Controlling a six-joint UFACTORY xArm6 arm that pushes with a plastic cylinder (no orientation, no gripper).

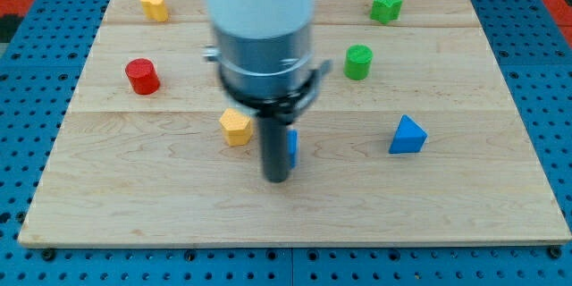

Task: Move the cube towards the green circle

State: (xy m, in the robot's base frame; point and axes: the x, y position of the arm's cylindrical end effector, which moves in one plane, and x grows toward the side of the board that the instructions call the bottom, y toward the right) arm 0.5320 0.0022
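**Tip set against the blue cube, green circle up and to the right**

The small blue plastic cube (291, 147) is mostly hidden behind my rod; only a sliver of its right face shows just beside the rod on the view's right. My tip (276, 180) sits at the cube's lower left, seemingly touching it, though the rod covers the contact itself. There are no jaws to speak of: it is a plain dark rod, bare, holding nothing.

The green round plastic cylinder (358, 62) stands well above my tip and to its right. To do this step well, I judge the push should run along that diagonal, with the tip kept behind the cube's lower-left side so the flat face carries it straight; an off-centre contact would likely turn the cube and let it slip past the rod.

Just to the left of my tip and a little above lies a yellow-orange faceted block (235, 128), near enough to be clipped by a careless sweep. Off to the right at about the tip's height sits a blue triangular block (407, 135). Further off: a red cylinder (142, 76) up and left, a yellow block (154, 5) beyond it, and a green star-like block (386, 6) at the upper right. All look like smooth moulded plastic on a pale, grained wooden board (134, 206).
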